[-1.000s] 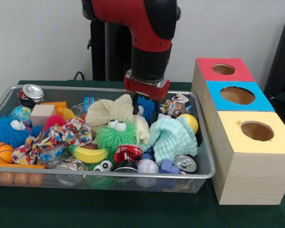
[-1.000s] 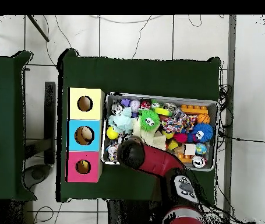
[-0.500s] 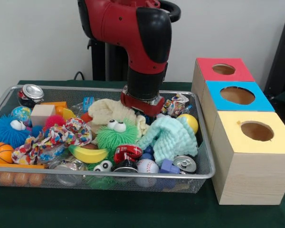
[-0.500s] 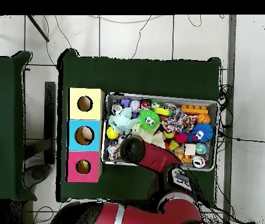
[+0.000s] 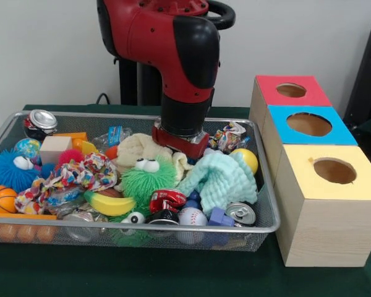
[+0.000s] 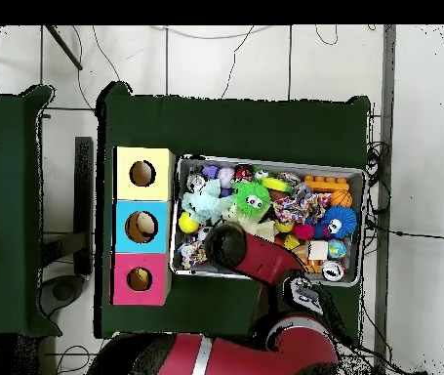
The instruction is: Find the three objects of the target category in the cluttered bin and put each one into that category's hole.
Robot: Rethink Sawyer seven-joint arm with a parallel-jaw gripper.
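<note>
My gripper is pushed down into the clutter at the back middle of the wire bin; its tips are buried between the cream cloth and the mint cloth. Just in front sits a green fuzzy toy with eyes. To the bin's right stand three boxes with holes: red, blue and yellow. In the overhead view the arm hides the gripper over the bin, near the boxes.
The bin also holds a banana, a crushed red can, a baseball, a silver can, a yellow ball, a patterned cloth, a blue fuzzy toy, a basketball and a wooden block.
The arm has come lower into the bin and shifted slightly left, sinking the gripper into the cloths. The green fuzzy toy and banana have been nudged left.
</note>
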